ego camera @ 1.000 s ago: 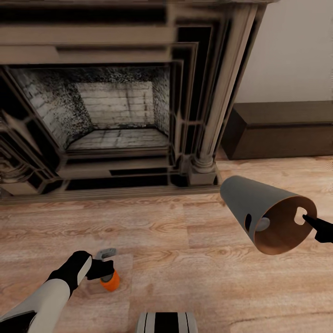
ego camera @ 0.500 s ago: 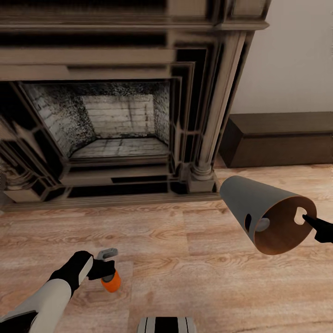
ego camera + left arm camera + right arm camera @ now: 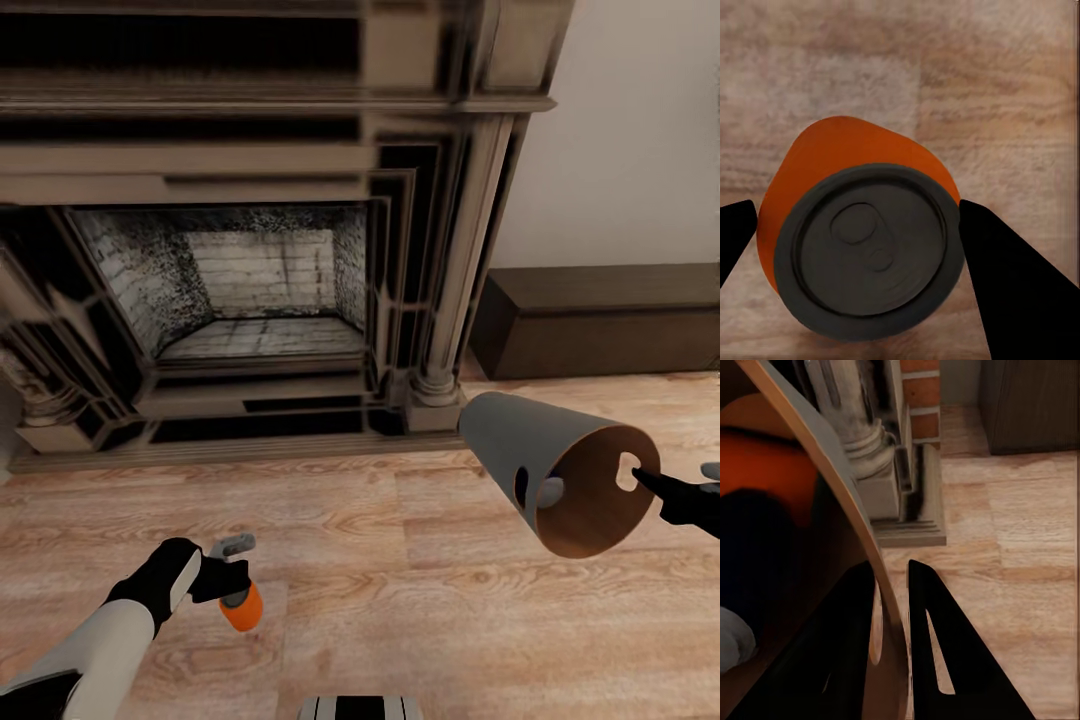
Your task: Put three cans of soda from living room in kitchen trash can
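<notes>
Head view: the left gripper point(image 3: 232, 577) grips an orange soda can point(image 3: 240, 608) low over the light wood plank floor point(image 3: 400, 600), near the lower left of the picture. The can is largely masked by the black fingers, so only its lower body shows and its long axis is hard to read here. At right, the right gripper point(image 3: 650, 482) holds the grey trash can point(image 3: 520, 450) off the floor by its rim, at the handle slot. The bin hangs tilted, with its long axis slanting, its narrow base toward the fireplace point(image 3: 260, 270) and its coppery mouth up and toward the robot. A low dark wood bench point(image 3: 600, 320) stands against the wall beyond it.

Left wrist view: the orange can point(image 3: 862, 247) is seen end-on, its dark top facing the camera and its long axis running straight down toward the planks. A black finger point(image 3: 1012, 285) presses each flank, closed on it.

Right wrist view: two black fingers point(image 3: 937, 652) pinch the bin's wall point(image 3: 832, 487), one inside and one outside. Inside the bin an orange shape point(image 3: 765, 465) and a dark one point(image 3: 757, 562) show, blurred and cut off by the rim, and too indistinct to name. The fireplace's column base point(image 3: 870, 450) and red brick point(image 3: 919, 390) sit beyond.
</notes>
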`<state>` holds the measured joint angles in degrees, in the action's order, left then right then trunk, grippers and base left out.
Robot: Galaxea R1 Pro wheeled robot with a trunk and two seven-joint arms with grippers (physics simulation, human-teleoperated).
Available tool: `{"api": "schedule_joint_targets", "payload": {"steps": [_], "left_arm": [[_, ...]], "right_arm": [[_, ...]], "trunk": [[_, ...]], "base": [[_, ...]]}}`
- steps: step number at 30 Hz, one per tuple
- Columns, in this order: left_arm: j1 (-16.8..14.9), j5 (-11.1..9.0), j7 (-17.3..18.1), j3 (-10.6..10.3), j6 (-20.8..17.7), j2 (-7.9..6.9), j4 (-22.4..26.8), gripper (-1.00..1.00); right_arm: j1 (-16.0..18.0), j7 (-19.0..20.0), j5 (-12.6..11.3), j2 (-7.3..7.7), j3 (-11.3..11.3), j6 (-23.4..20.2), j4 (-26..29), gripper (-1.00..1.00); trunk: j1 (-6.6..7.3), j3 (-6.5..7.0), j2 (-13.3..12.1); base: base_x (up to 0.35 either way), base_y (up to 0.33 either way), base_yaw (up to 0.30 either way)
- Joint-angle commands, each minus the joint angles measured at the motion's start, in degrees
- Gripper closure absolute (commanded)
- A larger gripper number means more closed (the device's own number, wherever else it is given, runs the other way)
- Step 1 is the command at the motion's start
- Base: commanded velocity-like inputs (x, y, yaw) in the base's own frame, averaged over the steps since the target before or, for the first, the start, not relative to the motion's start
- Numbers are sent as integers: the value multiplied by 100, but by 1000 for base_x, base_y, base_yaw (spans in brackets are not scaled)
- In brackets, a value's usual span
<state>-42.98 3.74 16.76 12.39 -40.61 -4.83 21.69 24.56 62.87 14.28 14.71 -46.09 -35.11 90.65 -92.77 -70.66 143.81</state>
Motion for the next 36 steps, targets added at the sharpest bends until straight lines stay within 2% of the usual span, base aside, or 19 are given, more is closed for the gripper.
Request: {"api": "schedule_joint_targets", "payload": {"steps": [1,4,6,8,9,10,11,12,13,14,16,19,24,27,30,35,36], "left_arm": [[-10,14,15,0,-55,0,2,100],[-20,15,40,-6,-124,-3,101,100],[-24,20,111,-20,-280,-26,293,100],[-25,20,185,-24,-355,-27,363,100],[-28,24,275,-41,-429,-27,448,100],[-29,25,321,-63,-471,-29,496,100],[-33,27,413,-147,-583,-37,592,100],[-39,29,580,-402,-780,-49,745,100],[-41,29,743,-635,-887,-58,868,100],[-41,30,846,-752,-933,-63,941,100],[-43,30,1356,-1094,-1159,-130,1302,100],[-44,30,1759,-1266,-1362,-245,1615,100],[-51,37,2140,-1398,-1453,-302,1762,100],[-53,38,2356,-1523,-1488,-321,1852,100],[-55,39,2827,-1633,-1573,-398,2028,100],[-53,39,3219,-1794,-1614,-424,2203,100],[-53,39,3341,-1819,-1620,-426,2259,100]], "right_arm": [[-3,25,-44,12,14,-71,5,100],[-9,30,-20,47,74,-162,5,100],[-56,42,-3,303,135,-371,6,100],[-131,51,0,481,213,-500,6,100],[-230,88,1,673,327,-664,6,100],[-276,128,2,769,385,-755,6,100],[-346,259,3,958,492,-950,6,100],[-409,497,5,1219,634,-1244,6,100],[-434,605,8,1361,754,-1394,6,100],[-443,643,14,1424,823,-1449,6,100],[-464,749,272,1620,1140,-1613,5,100],[-471,895,667,1717,1355,-1751,1,100],[-470,1164,1077,1756,1453,-2008,-2,100],[-468,1205,1161,1759,1582,-2106,-3,100],[-460,1222,1307,1760,1975,-2339,-8,100],[-442,1228,1461,1716,2208,-2489,-11,100],[-434,1227,1474,1704,2323,-2489,-11,100]], "trunk": [[3,23,-1],[11,90,-5],[16,134,-8],[21,179,-11],[23,201,-12],[26,223,-13],[29,245,-15],[31,267,-16],[34,289,-17],[36,311,-19],[42,356,-21],[49,422,-25],[62,533,-32],[70,599,-36],[78,666,-40],[91,777,-47],[93,799,-48]], "base": [[0,0,0],[0,0,0],[0,0,0],[0,0,0],[0,0,0],[0,0,0],[0,0,0],[0,0,0],[0,0,0],[0,0,0],[0,0,0],[0,0,0],[0,0,0],[0,0,0],[0,0,0],[0,0,0],[0,0,0]]}}
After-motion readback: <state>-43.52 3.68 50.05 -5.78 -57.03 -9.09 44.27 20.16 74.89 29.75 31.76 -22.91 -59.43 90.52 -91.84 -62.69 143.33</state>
